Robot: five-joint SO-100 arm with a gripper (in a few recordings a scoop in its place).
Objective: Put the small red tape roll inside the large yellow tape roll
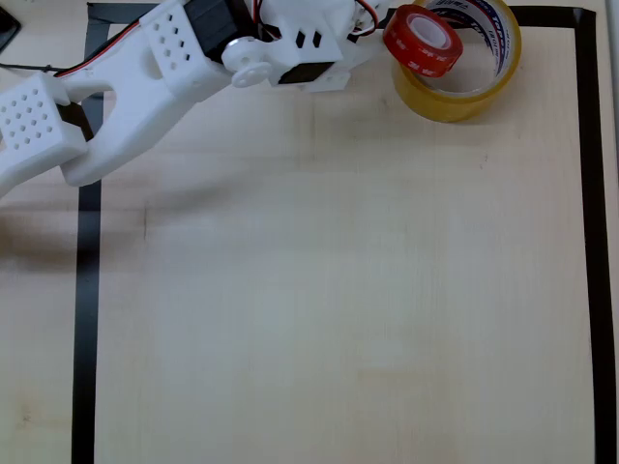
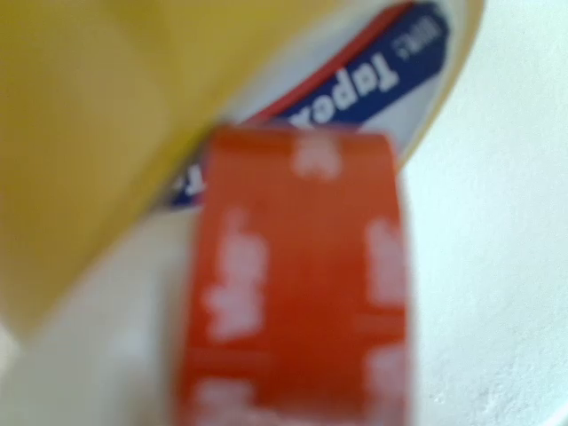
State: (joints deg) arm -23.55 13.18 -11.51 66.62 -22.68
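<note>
The large yellow tape roll lies flat at the table's back right, its white printed core facing up. The small red tape roll hangs tilted over the yellow roll's left rim, partly above its hole. My white gripper reaches in from the left and is closing on the red roll's left edge; its fingertips are mostly hidden. In the wrist view the red roll stands edge-on and blurred right in front of the camera. The yellow roll and its blue and red print sit just behind it.
Black tape lines frame the wooden table, one down the left, one down the right and one along the back. The white arm crosses the back left corner. A dark object sits at the top left edge.
</note>
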